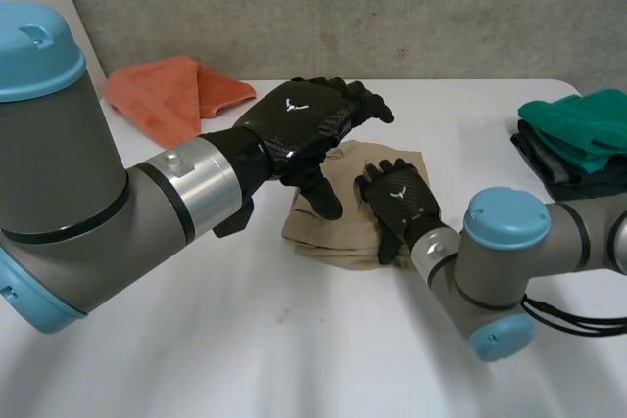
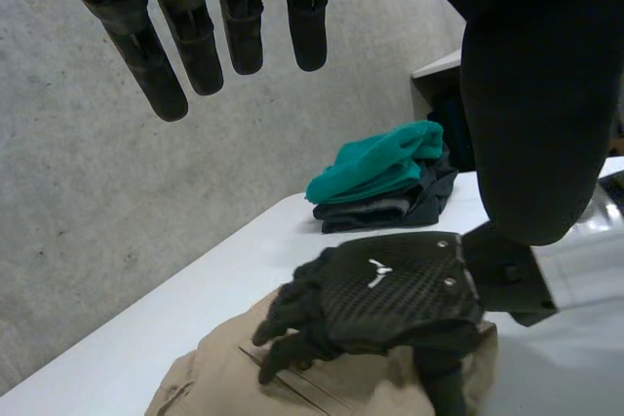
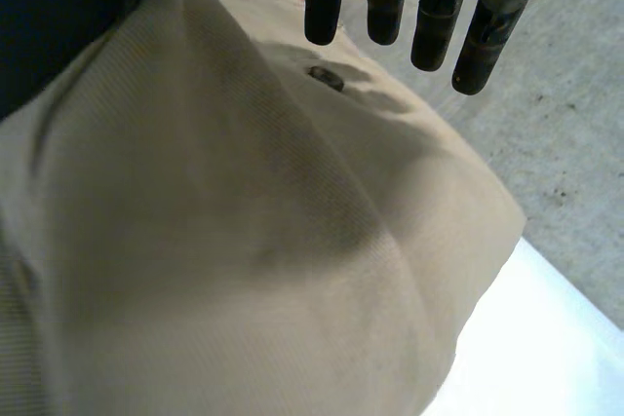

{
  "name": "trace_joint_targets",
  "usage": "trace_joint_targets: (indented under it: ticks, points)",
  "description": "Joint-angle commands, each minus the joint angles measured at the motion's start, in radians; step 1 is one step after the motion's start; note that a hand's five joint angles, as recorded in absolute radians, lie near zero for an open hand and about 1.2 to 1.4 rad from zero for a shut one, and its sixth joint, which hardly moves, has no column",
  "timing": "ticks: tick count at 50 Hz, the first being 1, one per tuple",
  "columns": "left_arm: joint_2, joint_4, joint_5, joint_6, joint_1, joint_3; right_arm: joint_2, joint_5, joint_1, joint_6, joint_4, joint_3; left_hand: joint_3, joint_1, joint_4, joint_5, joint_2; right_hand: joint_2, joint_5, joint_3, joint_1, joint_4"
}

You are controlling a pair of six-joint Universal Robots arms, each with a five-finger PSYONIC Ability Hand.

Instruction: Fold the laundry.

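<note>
Right hand [image 1: 402, 208] bearing white emblem [image 1: 398, 193] rests on tan garment [image 1: 338, 242].

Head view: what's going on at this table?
The robot's right hand rests flat on a folded beige garment in the middle of the white table. Its left hand hovers open above the garment, holding nothing. An orange cloth lies at the far left, and a folded stack, teal on top, sits at the right.

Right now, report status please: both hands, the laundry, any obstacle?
Left hand open, above the folded beige cloth. Right hand open, flat on it. Orange cloth and green-and-dark clothes pile lie apart, not in the way.
</note>
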Motion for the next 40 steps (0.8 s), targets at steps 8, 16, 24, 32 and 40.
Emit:
trace_joint_targets:
  ticks: [8,16,24,32,40]
  points:
    - [0.002,0.0,0.001,0.0,0.001,-0.014,0.123,-0.028,0.0,0.001,0.037,-0.216,-0.011,-0.04,-0.01,0.005,-0.012,1.057,1.043,1.082,1.075,1.044]
    - [0.002,0.001,0.001,0.0,-0.001,-0.014,0.061,-0.046,-0.037,0.002,0.083,-0.224,-0.011,-0.04,-0.01,0.005,-0.012,1.172,1.158,1.197,1.19,1.159]
    - [0.005,0.001,0.001,0.0,0.001,-0.013,-0.025,-0.198,-0.215,-0.07,0.198,-0.188,-0.011,-0.04,-0.01,0.005,-0.012,1.172,1.158,1.197,1.19,1.159]
    - [0.009,0.001,0.001,-0.002,0.003,-0.014,-0.039,-0.445,-0.365,-0.207,0.161,-0.264,-0.011,-0.04,-0.01,0.005,-0.012,1.172,1.158,1.197,1.19,1.159]
    - [0.011,0.001,-0.002,-0.005,-0.002,-0.014,-0.033,-0.523,-0.492,0.078,-0.067,-0.47,-0.011,-0.04,-0.01,0.005,-0.012,1.172,1.158,1.197,1.19,1.159]
